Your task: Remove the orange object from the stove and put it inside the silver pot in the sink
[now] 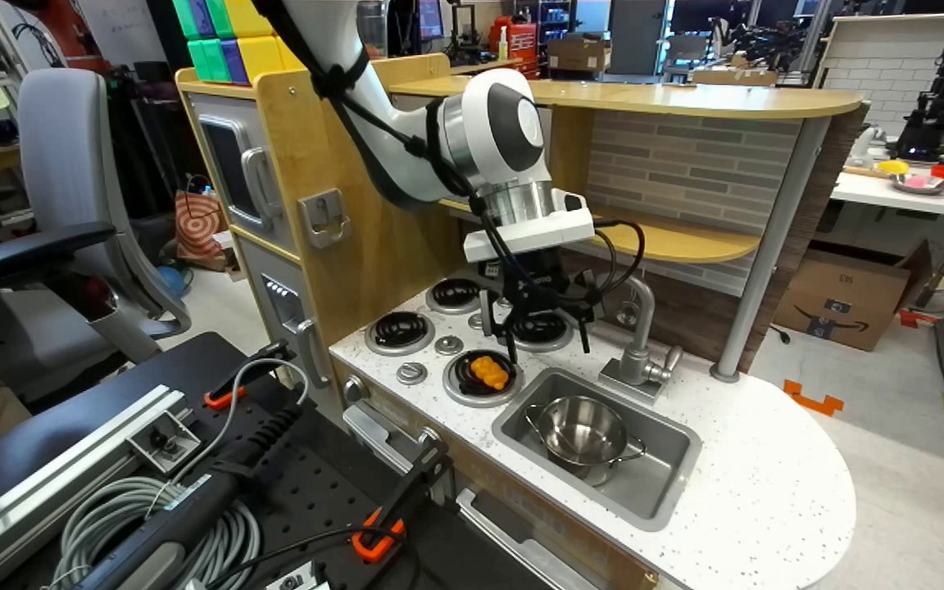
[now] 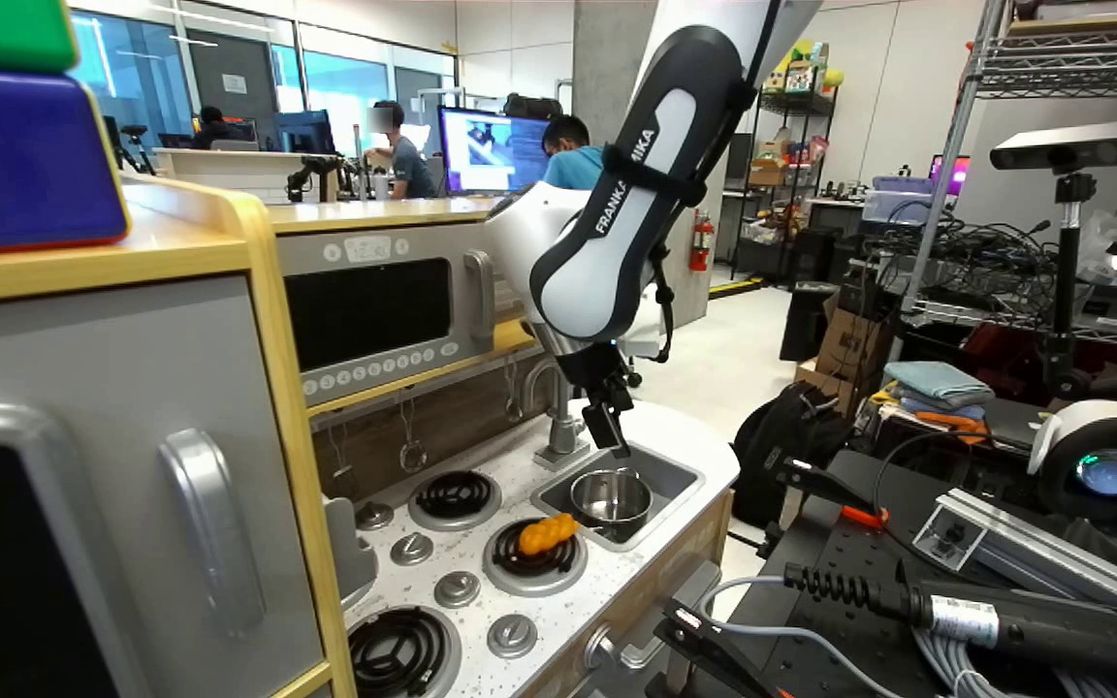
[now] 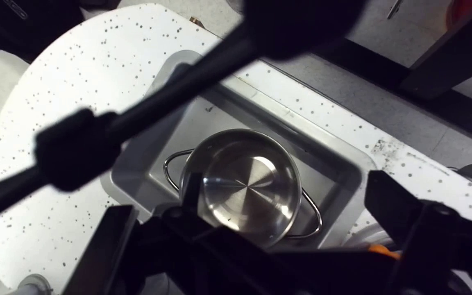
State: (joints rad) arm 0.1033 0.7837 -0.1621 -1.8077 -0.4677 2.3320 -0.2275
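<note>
Near zone, in an exterior view: perforated plate [image 1: 333, 483] carries grey cable coil [image 1: 99, 506]; clamp [image 1: 408, 483] w/ orange grips stands at plate edge, before the bench [image 1: 767, 459] front.

Bench, both exterior views: orange object [image 1: 490, 373] lies on front burner [image 1: 462, 375] adj. to the sink [image 1: 673, 483]; knob [image 1: 412, 373] nearby.

Containers: sink, recessed in bench, holds silver pot [image 1: 583, 434], 2 loop handles, mouth up. Wrist view shows pot's shiny bottom; dark blurred strip [image 3: 178, 89], ID unclear, crosses sink corner.

Tool [image 1: 550, 355]: hangs over bench, apart from orange object & pot; released, fingers [image 3: 387, 200] spread wide. Linkage [image 3: 228, 250] covers part of pot rim in wrist view; in an exterior view, tool part. hides rear burner [image 1: 544, 330].

Rear: faucet [image 1: 642, 360] stands at sink's back edge. Behind: shelf [image 1: 685, 244], grey post [image 1: 777, 238]. Far: cardboard box [image 1: 849, 299] on floor [image 1: 914, 459].
</note>
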